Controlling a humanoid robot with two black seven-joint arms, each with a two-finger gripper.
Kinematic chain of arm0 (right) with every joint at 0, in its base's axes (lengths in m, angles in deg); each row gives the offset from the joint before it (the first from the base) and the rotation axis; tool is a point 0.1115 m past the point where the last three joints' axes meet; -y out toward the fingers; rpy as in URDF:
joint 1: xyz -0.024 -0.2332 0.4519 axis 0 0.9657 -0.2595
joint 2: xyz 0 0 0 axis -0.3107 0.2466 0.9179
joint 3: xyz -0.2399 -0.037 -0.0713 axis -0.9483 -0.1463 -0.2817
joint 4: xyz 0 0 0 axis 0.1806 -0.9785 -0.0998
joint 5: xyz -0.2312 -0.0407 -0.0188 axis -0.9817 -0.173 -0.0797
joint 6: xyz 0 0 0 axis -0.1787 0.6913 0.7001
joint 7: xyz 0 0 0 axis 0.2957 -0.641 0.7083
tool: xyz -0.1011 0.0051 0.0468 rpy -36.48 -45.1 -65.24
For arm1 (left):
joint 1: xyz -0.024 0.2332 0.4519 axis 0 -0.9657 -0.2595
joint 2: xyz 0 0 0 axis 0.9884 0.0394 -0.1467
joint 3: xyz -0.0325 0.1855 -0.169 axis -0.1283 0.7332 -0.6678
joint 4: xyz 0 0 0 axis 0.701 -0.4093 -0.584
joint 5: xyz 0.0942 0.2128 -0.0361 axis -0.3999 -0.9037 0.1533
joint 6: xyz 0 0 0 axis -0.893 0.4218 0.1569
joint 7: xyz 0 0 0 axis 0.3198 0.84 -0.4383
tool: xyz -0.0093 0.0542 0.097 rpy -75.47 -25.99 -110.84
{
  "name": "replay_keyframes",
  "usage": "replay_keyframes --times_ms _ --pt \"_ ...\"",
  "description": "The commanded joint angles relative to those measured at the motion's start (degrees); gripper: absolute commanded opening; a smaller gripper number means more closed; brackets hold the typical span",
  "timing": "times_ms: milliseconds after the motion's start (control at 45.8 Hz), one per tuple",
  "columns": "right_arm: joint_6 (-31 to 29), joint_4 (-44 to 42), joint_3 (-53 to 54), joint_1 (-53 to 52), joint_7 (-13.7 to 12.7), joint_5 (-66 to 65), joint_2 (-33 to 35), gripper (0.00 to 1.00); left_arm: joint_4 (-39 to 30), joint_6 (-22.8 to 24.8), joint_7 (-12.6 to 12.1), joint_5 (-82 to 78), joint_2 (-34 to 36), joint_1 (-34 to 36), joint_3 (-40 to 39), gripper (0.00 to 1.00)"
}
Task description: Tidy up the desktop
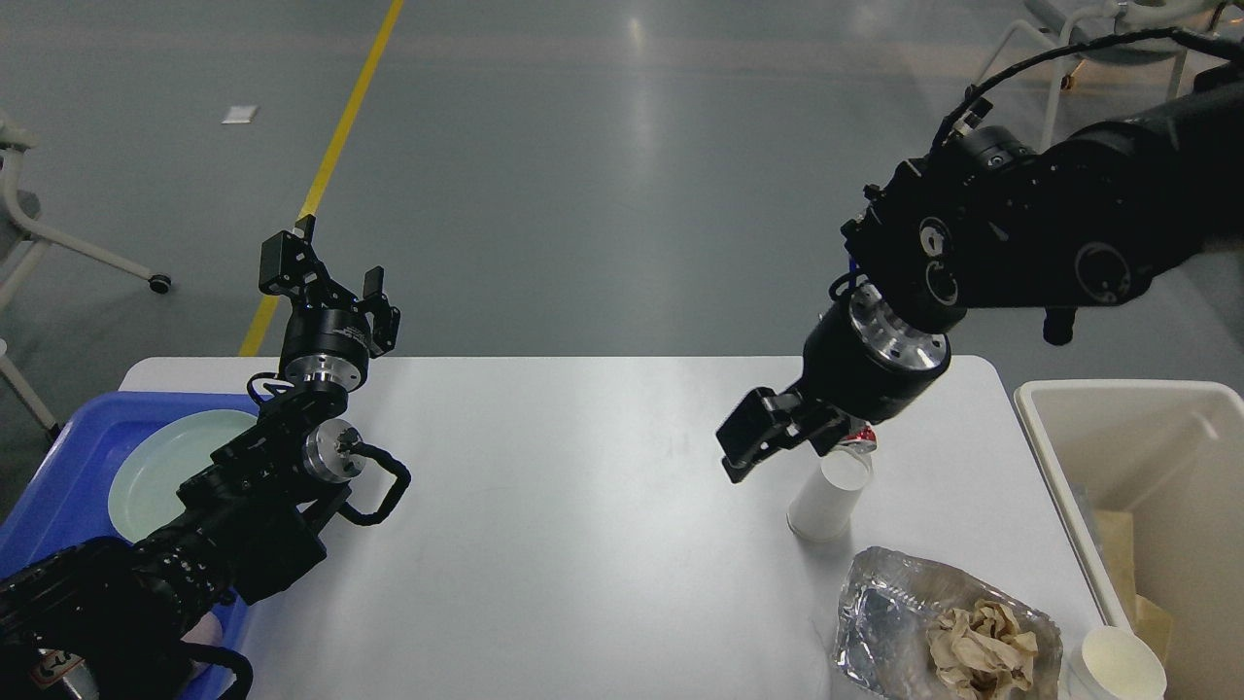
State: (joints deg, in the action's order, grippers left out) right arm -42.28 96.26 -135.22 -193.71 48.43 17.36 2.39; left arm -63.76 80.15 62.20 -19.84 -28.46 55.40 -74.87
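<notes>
The white desktop (583, 554) carries litter on its right side. A white paper cup (829, 498) leans there, and behind it only a sliver of a crushed red can (861, 443) shows. My right gripper (780, 443) hangs just left of and above the cup's rim, open, with nothing between its fingers; its wrist hides most of the can. My left gripper (328, 274) points level, away toward the far side, over the desktop's far left corner, open and empty. A crumpled foil tray (875, 622) holding wadded brown paper (982, 644) lies at the front right.
A beige bin (1088, 394) with some paper in it stands off the right edge. Another paper cup (1120, 667) sits at the front right corner. A blue tray (49, 486) with a pale green plate (160, 467) lies at the left, partly under my left arm.
</notes>
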Motion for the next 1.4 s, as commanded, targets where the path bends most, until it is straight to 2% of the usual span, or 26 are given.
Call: replay_keyframes --times_ms 0,197,437,677,874,1158,1377 --pt "6.05 -5.12 -6.93 7.98 -0.8 -2.39 0.03 0.94 0.04 0.0 0.0 0.04 0.0 0.0 0.0 1.0" --pt "9.65 -12.86 -12.74 17.83 -0.8 -3.01 0.47 0.94 -0.05 0.0 0.0 0.04 0.0 0.0 0.0 1.0" --pt "14.4 -16.82 -19.59 26.53 -0.8 -3.01 0.39 0.94 -0.05 0.0 0.0 0.04 0.0 0.0 0.0 1.0" --pt "15.98 -22.53 -28.9 33.13 -0.89 -4.59 0.47 0.94 0.04 0.0 0.0 0.04 0.0 0.0 0.0 1.0" --pt "17.04 -27.45 -33.92 37.26 -0.8 -5.64 3.46 0.95 0.04 0.0 0.0 0.04 0.0 0.0 0.0 1.0" --pt "17.04 -27.19 -35.15 39.46 -0.8 -10.39 7.33 0.95 0.04 0.0 0.0 0.04 0.0 0.0 0.0 1.0" --pt "16.51 -20.69 -34.19 39.28 -0.36 -11.8 10.93 0.95 0.04 0.0 0.0 -0.04 0.0 0.0 0.0 1.0"
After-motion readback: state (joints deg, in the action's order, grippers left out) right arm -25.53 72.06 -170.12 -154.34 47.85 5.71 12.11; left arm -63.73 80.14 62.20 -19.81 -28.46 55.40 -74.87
